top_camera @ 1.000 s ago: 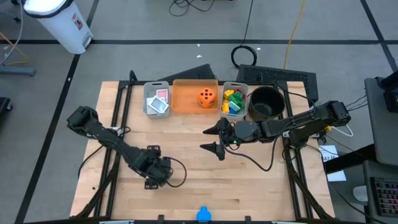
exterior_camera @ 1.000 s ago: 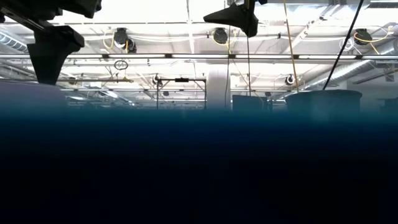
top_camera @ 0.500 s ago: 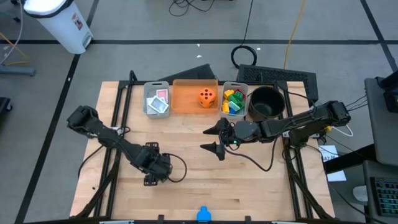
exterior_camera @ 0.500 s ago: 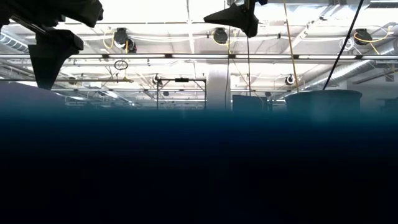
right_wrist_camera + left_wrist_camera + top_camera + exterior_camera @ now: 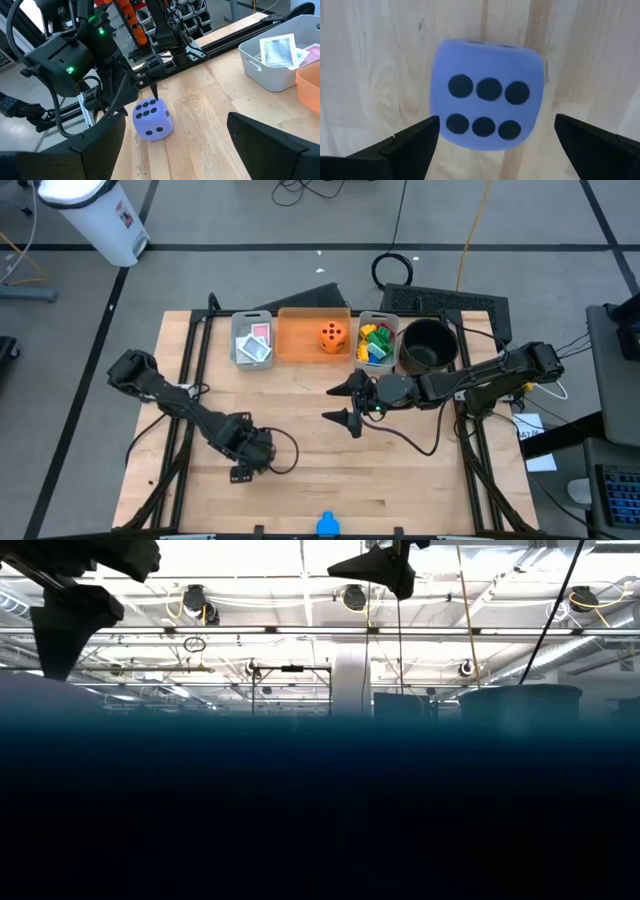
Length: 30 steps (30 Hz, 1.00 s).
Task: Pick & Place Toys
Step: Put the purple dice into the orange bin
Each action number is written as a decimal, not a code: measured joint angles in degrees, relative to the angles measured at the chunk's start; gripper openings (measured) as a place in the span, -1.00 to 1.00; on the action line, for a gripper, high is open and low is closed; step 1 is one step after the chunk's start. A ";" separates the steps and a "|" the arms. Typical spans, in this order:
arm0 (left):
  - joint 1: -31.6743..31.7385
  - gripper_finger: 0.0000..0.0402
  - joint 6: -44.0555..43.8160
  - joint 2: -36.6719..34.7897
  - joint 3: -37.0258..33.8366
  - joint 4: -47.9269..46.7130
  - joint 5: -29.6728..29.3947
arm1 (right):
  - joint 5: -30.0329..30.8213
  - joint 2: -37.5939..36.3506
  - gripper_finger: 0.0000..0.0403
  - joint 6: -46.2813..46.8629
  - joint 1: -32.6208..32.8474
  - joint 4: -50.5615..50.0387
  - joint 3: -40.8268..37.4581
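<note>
Left gripper (image 5: 492,145) shifted; purple die (image 5: 487,95) between open jaws.

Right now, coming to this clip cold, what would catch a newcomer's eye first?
The purple die stands out: it sits alone on the bare wooden table, six pips toward the left gripper, which hangs over it with jaws open wide. Next comes the back row of bins, with an orange die in the orange bin, picture cards in the grey bin beside it, and bright bricks. The right gripper waits open at mid-table.
</note>
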 joint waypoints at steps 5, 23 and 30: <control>-0.47 0.99 0.15 0.02 0.00 0.52 -3.76 | 0.00 0.00 0.69 -0.40 0.00 0.00 0.00; -0.52 0.99 1.65 0.68 -0.20 4.98 -7.99 | 0.00 0.00 0.69 0.67 0.00 -0.57 0.00; -0.52 0.99 0.70 0.78 -2.95 7.28 -7.05 | -0.02 0.00 0.69 0.69 0.00 -0.66 0.00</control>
